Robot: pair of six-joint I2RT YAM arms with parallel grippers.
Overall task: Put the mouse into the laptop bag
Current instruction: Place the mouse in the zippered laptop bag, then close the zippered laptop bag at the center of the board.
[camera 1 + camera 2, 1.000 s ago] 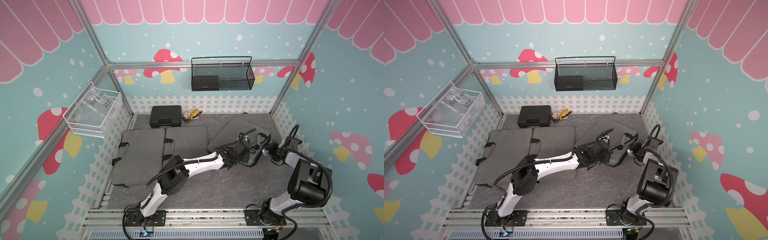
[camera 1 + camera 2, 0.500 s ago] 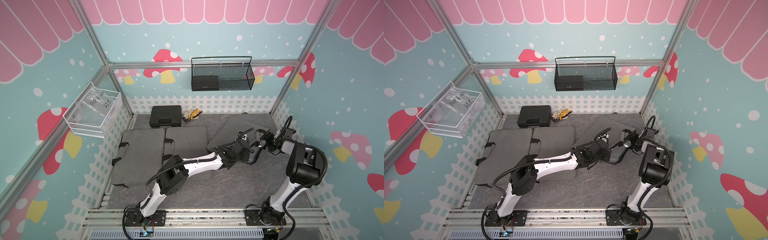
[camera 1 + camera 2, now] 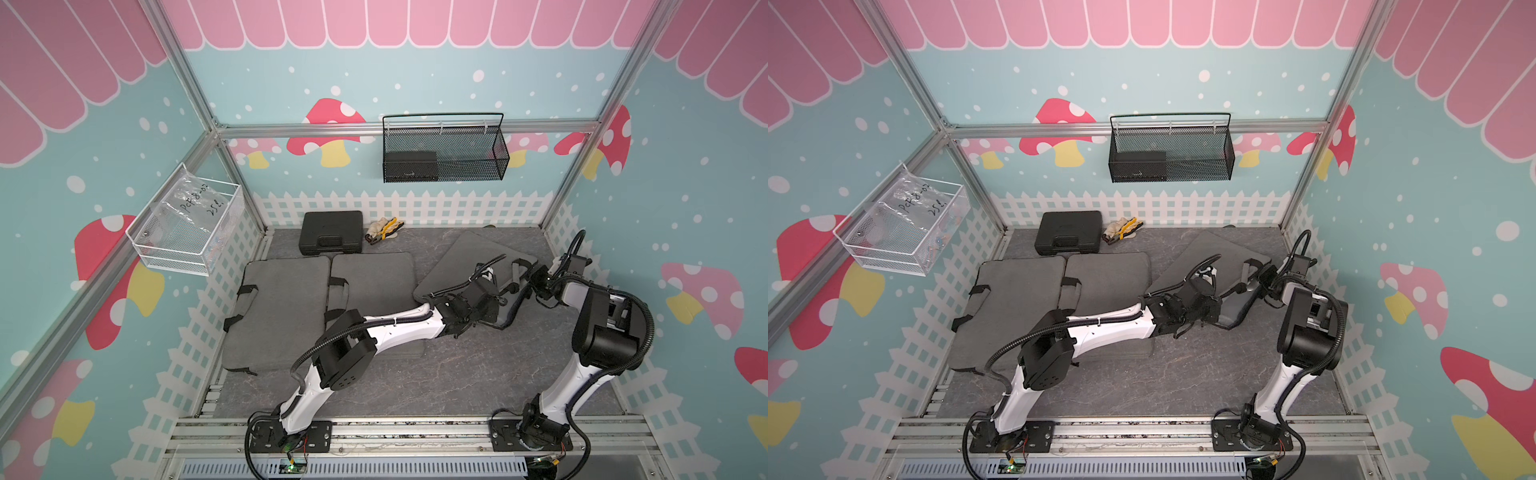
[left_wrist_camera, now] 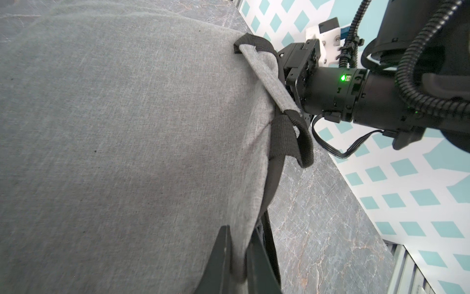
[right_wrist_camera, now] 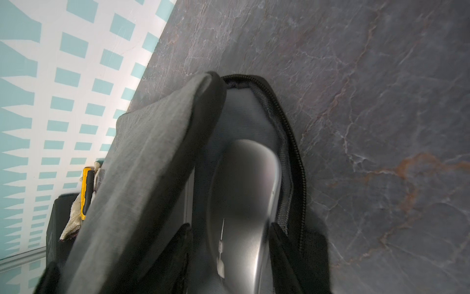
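Right gripper (image 5: 230,226) has swung to the laptop bag (image 3: 465,257), straddling the mouse (image 5: 244,178) lying lengthwise inward, grip unclear; left gripper (image 4: 239,235) clamps the flap (image 4: 127,127).

laptop bag (image 5: 142,165) heathered grey, black zip edging; mouse (image 5: 244,193) silver; counter (image 5: 368,127) dark grey marble, rust veins; wall (image 3: 291,62) teal, white dots, red mushrooms.

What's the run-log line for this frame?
left pincer: shut on grey fabric laptop bag, flap lifted | right pincer: astride silver mouse inside bag opening, grip unclear
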